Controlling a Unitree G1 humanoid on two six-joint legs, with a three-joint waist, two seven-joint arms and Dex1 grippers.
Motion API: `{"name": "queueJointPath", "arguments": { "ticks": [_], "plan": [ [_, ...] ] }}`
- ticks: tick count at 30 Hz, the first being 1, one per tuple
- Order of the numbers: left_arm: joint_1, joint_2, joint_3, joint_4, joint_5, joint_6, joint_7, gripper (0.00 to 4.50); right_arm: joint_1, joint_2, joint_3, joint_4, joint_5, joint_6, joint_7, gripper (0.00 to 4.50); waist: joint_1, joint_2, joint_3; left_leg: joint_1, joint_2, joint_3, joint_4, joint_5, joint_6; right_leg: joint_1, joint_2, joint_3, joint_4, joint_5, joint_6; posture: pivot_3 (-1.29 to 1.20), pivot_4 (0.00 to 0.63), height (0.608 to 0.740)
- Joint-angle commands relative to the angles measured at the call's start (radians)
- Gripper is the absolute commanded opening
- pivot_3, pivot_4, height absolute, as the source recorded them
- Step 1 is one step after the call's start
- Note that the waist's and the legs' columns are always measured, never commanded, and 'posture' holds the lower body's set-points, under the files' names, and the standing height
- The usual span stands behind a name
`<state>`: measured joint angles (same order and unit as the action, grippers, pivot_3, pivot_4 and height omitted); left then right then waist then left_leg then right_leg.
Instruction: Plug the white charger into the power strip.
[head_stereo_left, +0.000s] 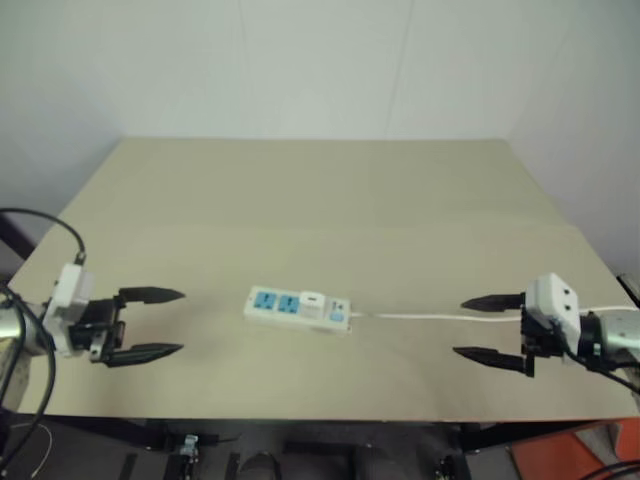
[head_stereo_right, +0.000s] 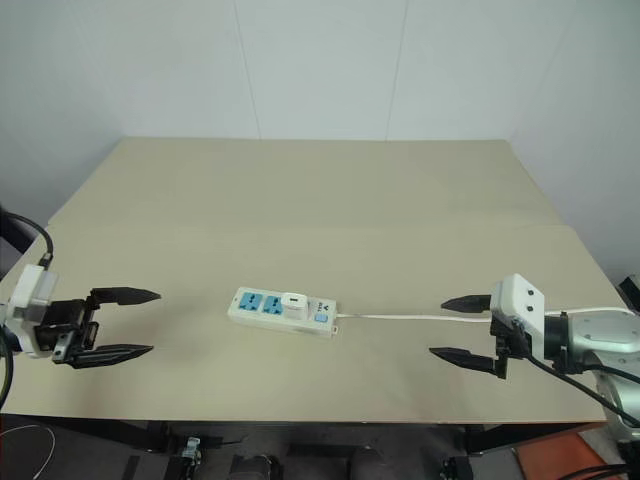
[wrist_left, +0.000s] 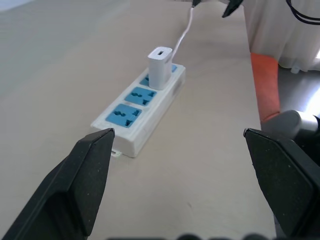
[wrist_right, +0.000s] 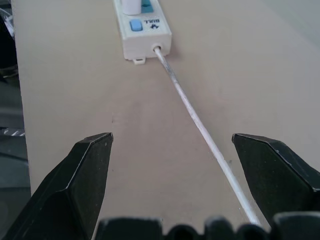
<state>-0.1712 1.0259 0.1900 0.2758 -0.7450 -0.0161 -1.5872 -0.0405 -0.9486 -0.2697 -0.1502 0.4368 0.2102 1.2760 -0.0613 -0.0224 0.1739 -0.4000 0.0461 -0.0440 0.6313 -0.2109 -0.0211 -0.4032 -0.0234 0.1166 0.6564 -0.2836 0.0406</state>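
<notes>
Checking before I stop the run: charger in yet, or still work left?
Looks done: the white charger stands upright in the power strip, in the socket nearest its cable. In hand: nothing; left gripper and right gripper are open, apart from the strip on either side. Left: nothing visible.

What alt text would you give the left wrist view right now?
The white charger stands upright, plugged into the power strip on the tan table, two blue sockets free nearer the camera. The open left gripper frames it, touching nothing.
</notes>
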Motion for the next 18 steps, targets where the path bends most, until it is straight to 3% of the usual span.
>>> {"name": "queueJointPath", "arguments": {
  "ticks": [1, 18],
  "plan": [
    [-0.019, -0.016, 0.032, -0.031, 0.024, 0.018, 0.001, 4.50, 0.018, -0.017, -0.063, -0.050, 0.023, 0.013, -0.025, 4.47, 0.000, 0.000, 0.000, 0.000, 0.000, 0.000, 0.000, 0.000, 0.000, 0.000, 0.000, 0.000, 0.000, 0.000, 0.000, 0.00, 0.150, 0.740],
    [-0.144, -0.082, 0.021, 0.034, 0.124, 0.028, -0.027, 4.50, 0.164, -0.023, -0.127, -0.111, -0.005, 0.019, -0.081, 4.47, 0.007, 0.000, 0.000, 0.000, 0.000, 0.002, 0.001, 0.000, 0.000, 0.000, 0.000, 0.002, 0.000, 0.000, 0.000, 0.00, 0.150, 0.740]
  ]
}}
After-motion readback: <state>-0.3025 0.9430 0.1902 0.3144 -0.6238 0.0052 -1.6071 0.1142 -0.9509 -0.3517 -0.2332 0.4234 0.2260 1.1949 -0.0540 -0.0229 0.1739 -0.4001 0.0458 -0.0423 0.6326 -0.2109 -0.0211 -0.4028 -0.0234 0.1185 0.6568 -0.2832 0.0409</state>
